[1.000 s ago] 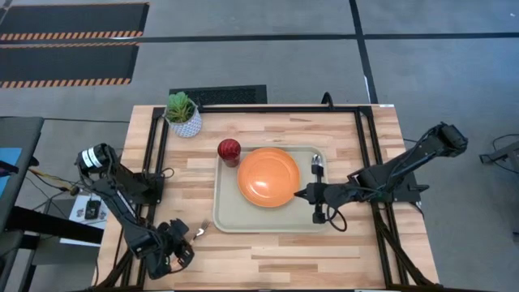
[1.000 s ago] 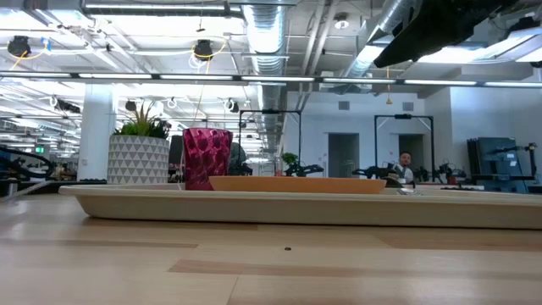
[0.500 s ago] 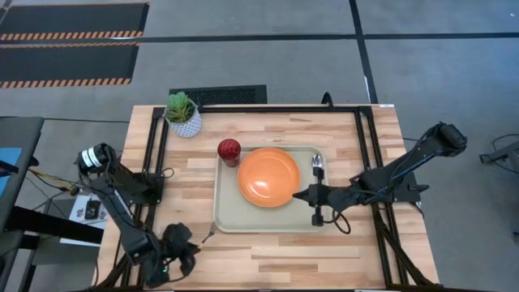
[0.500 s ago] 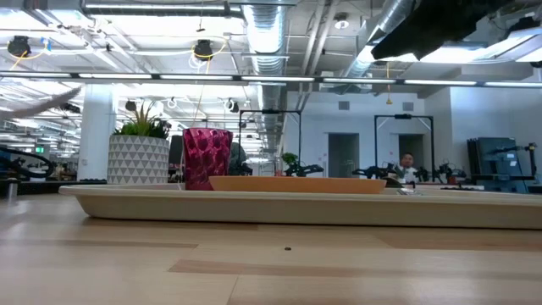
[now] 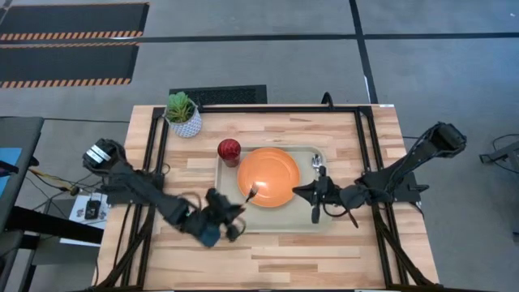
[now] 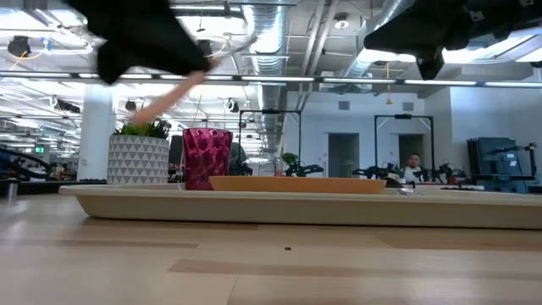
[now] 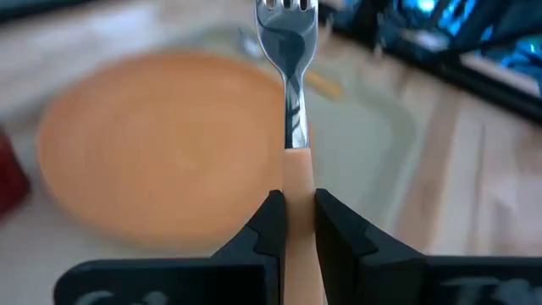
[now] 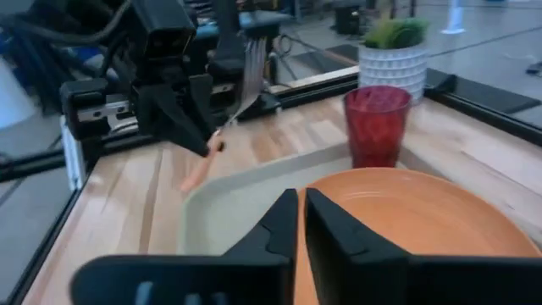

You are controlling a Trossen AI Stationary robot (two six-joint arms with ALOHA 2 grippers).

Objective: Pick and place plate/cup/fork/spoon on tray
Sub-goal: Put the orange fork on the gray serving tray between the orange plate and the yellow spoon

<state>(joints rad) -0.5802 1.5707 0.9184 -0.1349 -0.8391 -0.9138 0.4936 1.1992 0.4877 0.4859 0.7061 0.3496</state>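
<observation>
My left gripper (image 5: 237, 213) is over the tray's near left corner and is shut on the fork (image 5: 250, 195). The fork's silver tines (image 7: 288, 19) reach over the orange plate's near left rim. The plate (image 5: 269, 176) lies on the beige tray (image 5: 229, 219). The dark red cup (image 5: 229, 151) stands on the tray, in its far left corner. The spoon's silver bowl (image 5: 317, 166) lies on the tray right of the plate, and its handle is hidden under my right arm. My right gripper (image 5: 298, 192) is shut and empty above the plate's right rim. My left gripper pinches the fork's orange handle (image 7: 296, 182) between its two fingers, a little behind where the metal neck starts. The fingers (image 7: 269, 222) come from the table's near left and lie along the handle. The fork sticks out ahead of them, tines foremost, lifted clear of tray and plate.
A white patterned pot with a green plant (image 5: 183, 114) stands at the table's far left. Black frame rails (image 5: 158, 146) run along the table's left, right and far sides. Bare wood lies near the front edge (image 5: 292, 259).
My left gripper has gone from the table's near left corner up and toward the right and far side, to the tray's near left corner. It has stayed shut on the fork. The fork has come along, lifted, and its tines now reach over the plate.
</observation>
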